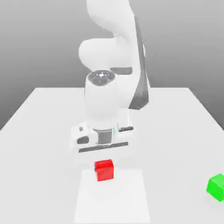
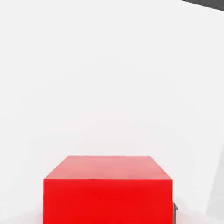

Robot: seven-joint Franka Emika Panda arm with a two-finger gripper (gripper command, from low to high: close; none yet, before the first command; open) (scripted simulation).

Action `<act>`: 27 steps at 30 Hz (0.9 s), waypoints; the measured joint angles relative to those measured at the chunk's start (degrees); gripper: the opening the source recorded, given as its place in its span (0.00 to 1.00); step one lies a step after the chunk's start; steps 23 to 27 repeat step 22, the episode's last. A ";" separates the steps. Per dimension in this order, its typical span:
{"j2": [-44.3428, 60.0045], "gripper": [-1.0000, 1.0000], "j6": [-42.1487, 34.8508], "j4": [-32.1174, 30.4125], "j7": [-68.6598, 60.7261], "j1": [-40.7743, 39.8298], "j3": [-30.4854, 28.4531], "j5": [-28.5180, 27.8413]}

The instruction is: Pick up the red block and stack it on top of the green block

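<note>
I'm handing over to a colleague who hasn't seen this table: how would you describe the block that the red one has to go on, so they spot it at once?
Start from the white table and the robot arm standing over its middle. From the red block under the arm, look far toward the exterior view's right, near the table's front edge. The green block sits there alone, apart from the arm, the only green thing.

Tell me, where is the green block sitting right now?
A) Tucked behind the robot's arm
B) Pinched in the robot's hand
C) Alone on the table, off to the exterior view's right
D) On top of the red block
C: the green block rests by itself on the white table, far to the exterior view's right of the red block, which sits under the gripper.
</note>
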 joint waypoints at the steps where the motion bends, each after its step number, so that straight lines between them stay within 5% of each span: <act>1: -0.36 0.00 -1.37 1.01 -0.19 0.79 0.75 -0.62; 13: 10.29 0.00 -14.46 24.38 -10.71 22.87 16.10 -4.00; 18: 19.60 0.00 -9.00 27.95 -9.57 26.67 16.38 -8.00; 19: 20.76 1.00 -7.99 28.07 -9.18 26.97 16.06 -8.57; 27: 20.76 1.00 -7.99 28.07 -9.18 26.97 16.06 -8.57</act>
